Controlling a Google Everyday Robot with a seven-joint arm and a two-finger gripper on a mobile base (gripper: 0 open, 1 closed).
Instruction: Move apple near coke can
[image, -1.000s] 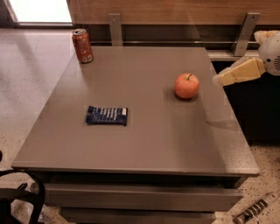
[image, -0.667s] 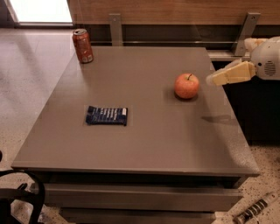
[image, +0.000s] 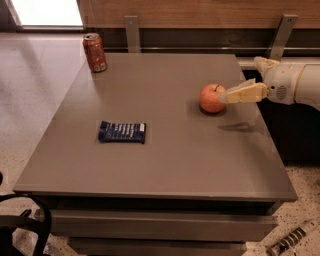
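Note:
The apple (image: 211, 98) is round and orange-red with a short dark stem. It sits on the right part of the grey table (image: 165, 165). The coke can (image: 95, 52) stands upright at the table's far left corner, far from the apple. My gripper (image: 223, 95) reaches in from the right on a white arm. Its beige tip is level with the apple and right against the apple's right side. I cannot tell whether it touches the apple.
A flat dark-blue snack wrapper (image: 122, 132) lies on the left-middle of the table, between the apple and the near-left side. A wooden wall with metal brackets (image: 132, 31) runs behind the table. The table's right edge is just below the arm.
My gripper has moved left and slightly down toward the apple, from off the table's right edge to the apple's right side. The apple, can and wrapper have not moved.

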